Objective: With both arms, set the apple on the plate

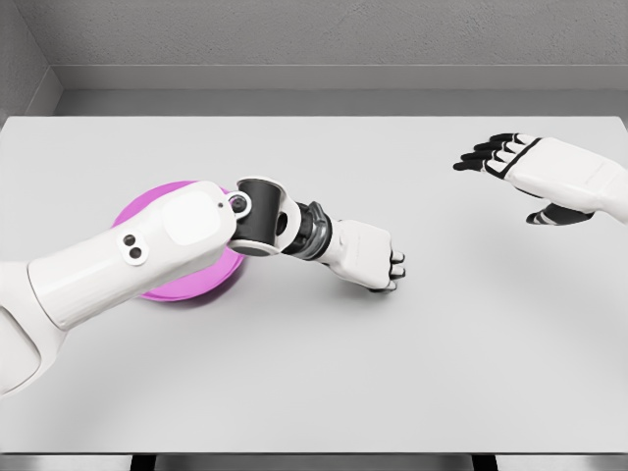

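Note:
A round magenta plate (162, 287) lies on the table at the left, mostly covered by my left forearm, which crosses above it. My left hand (392, 271) is past the plate near the table's middle, palm down and low over the surface, its dark fingers (396, 261) curled under. No apple shows anywhere; whatever might sit under that palm is hidden. My right hand (488, 154) hovers at the far right, fingers stretched out flat toward the left, holding nothing.
The grey table (324, 383) fills the view, with its front edge at the bottom and a grey wall behind its far edge. Nothing else stands on it.

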Available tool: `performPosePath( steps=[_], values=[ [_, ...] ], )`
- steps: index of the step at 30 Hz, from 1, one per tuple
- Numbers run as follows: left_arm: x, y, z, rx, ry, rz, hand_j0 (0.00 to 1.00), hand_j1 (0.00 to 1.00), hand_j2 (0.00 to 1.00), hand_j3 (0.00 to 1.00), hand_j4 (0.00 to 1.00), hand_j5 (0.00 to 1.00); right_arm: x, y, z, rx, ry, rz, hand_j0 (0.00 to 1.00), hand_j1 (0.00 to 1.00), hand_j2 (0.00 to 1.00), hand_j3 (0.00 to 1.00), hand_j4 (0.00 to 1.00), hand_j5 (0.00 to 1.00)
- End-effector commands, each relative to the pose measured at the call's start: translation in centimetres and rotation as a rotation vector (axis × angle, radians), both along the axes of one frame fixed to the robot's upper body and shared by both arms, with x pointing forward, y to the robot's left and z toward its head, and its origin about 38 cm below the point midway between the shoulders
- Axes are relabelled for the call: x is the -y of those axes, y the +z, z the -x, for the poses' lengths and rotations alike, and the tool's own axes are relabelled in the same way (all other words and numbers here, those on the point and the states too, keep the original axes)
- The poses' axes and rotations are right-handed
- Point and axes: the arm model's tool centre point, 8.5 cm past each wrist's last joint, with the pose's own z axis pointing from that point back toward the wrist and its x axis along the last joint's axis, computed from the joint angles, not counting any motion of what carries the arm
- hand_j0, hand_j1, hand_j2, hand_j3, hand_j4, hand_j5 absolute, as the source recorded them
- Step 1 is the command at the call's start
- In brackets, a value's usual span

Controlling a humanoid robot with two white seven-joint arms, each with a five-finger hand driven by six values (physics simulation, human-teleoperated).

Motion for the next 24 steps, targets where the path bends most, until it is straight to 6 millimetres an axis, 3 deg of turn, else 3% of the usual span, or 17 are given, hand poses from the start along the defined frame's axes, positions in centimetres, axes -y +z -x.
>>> performPosePath(
  steps=[1, 4, 13, 20, 24],
  values=[
    [-0.1, -0.2, 0.1, -0.009, -0.001, -0.011, 0.17, 0.17, 0.17, 0.17, 0.17, 0.17, 0.0, 0.1, 0.0, -0.001, -0.001, -0.004, 1.00, 1.00, 1.00, 1.00, 1.00, 1.00],
    [-0.3, 0.2, -0.1, -0.012, 0.007, -0.001, 0.07, 0.07, 0.07, 0.07, 0.07, 0.07, 0.0, 0.1, 0.0, -0.001, -0.001, -0.004, 1.00, 1.00, 1.00, 1.00, 1.00, 1.00],
    [-1.2, 0.8, -0.7, -0.040, 0.032, 0.023, 0.01, 0.01, 0.01, 0.01, 0.01, 0.01, 0.3, 0.2, 0.0, 0.004, -0.008, -0.007, 1.00, 1.00, 1.00, 1.00, 1.00, 1.00],
    [-8.6, 3.3, -3.7, -0.091, 0.199, 0.095, 0.01, 0.01, 0.01, 0.01, 0.01, 0.01, 0.2, 0.2, 0.1, 0.005, -0.007, -0.006, 1.00, 1.00, 1.00, 1.00, 1.00, 1.00],
    [-11.7, 5.0, -4.7, -0.078, 0.264, 0.131, 0.01, 0.01, 0.01, 0.01, 0.01, 0.01, 0.2, 0.2, 0.1, 0.005, -0.007, -0.006, 1.00, 1.00, 1.00, 1.00, 1.00, 1.00]
  ],
)
